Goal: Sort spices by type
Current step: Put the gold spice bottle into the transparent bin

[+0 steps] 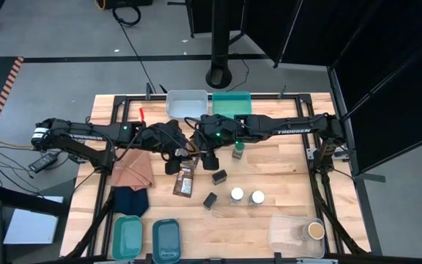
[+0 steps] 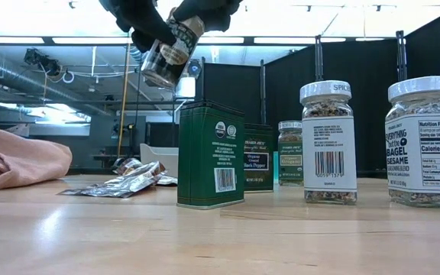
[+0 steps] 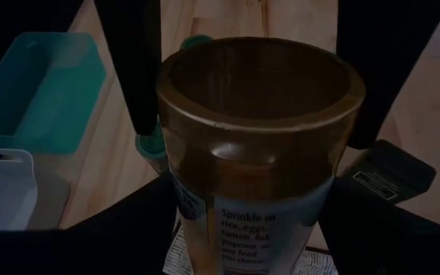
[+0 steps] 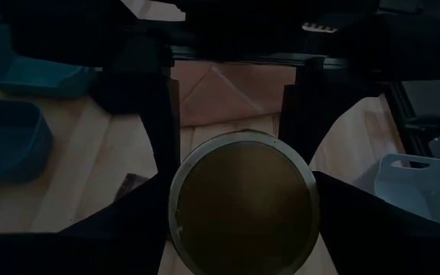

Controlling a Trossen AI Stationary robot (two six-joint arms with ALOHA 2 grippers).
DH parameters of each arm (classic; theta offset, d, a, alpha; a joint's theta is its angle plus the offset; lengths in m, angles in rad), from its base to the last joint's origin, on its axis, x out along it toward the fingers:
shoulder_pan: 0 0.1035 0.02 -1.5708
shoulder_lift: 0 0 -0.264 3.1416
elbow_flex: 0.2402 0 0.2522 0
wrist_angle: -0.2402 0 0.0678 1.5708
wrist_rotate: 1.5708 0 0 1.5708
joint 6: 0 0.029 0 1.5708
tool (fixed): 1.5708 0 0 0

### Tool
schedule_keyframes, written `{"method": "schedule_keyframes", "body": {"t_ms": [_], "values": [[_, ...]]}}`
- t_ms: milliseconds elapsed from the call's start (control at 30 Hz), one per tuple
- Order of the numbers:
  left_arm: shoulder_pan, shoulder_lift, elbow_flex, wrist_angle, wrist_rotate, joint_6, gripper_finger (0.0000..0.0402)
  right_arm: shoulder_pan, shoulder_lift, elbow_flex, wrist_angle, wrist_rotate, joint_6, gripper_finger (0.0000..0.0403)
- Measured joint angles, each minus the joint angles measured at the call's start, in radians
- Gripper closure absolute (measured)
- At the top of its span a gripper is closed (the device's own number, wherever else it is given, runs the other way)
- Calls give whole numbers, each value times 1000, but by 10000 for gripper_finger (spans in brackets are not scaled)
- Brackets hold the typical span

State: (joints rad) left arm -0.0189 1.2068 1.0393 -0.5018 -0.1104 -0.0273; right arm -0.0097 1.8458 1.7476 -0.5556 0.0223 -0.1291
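A tan-topped round jar (image 2: 166, 50) hangs tilted in the air between my two grippers over the table's middle (image 1: 193, 147). My left gripper (image 3: 250, 229) is shut on its labelled body. My right gripper (image 4: 241, 206) is shut on its lid end. On the table stand a green-lidded jar (image 1: 238, 150), two white-lidded jars (image 1: 237, 194) (image 1: 257, 197) and small dark boxes (image 1: 219, 177) (image 1: 209, 200). A flat brown packet (image 1: 186, 180) lies beside them. Another tan-topped jar (image 1: 315, 230) sits in a clear bin. My left gripper pinches the jar's labelled body (image 3: 228, 221) between its two fingers, one on each side, below the lid. The jar is lifted clear of the table and tilted. My right gripper has one finger on each side of the jar's tan lid (image 4: 243, 183), coming at it end-on. Its fingers (image 3: 140, 76) flank the lid rim in the left wrist view.
White bin (image 1: 185, 103) and green bin (image 1: 231, 103) stand at the far edge, two teal bins (image 1: 128, 236) (image 1: 167, 238) and the clear bin (image 1: 297, 235) at the near edge. A brown cloth (image 1: 132, 172) and a dark blue cloth (image 1: 130, 199) lie on the left.
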Motion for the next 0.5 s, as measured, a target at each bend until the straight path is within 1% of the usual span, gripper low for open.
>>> {"method": "schedule_keyframes", "body": {"t_ms": [167, 333, 500], "values": [[0, 0, 0, 5, -3, 0, 109, 0, -2, 3, -10, 6, 6, 115], [0, -6, 4, 5, 5, -6, 76, -1, 2, 0, -51, 17, 12, 115], [0, -4, 4, -10, 9, -6, 48, -2, 1, 1, -52, 15, 22, 116]]}}
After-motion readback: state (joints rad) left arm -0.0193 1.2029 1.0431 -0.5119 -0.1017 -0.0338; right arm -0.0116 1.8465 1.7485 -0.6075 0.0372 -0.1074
